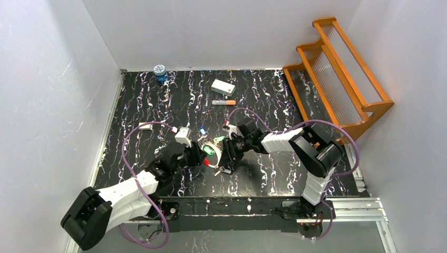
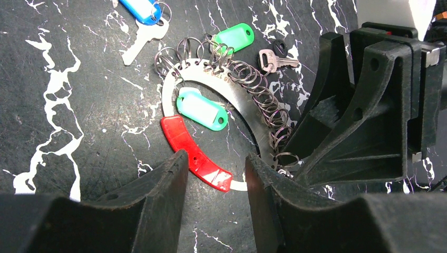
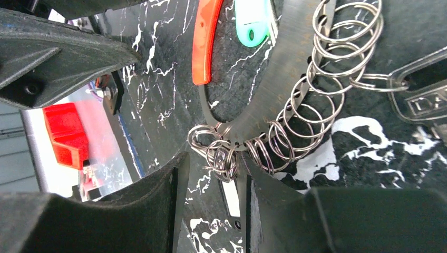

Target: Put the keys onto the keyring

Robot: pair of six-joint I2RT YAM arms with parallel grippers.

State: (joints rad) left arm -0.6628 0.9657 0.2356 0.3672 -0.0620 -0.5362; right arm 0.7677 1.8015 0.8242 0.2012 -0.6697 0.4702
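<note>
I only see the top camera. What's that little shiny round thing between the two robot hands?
Observer: It's the keyring, a flat metal crescent. Lots of small wire rings hang through holes along it, and a red piece closes the loop.
Operator: Is the blue key on it yet?
Observer: No. The blue-tagged key lies apart from it. It has its own little ring, and that isn't hooked to any of the wire rings.
</note>
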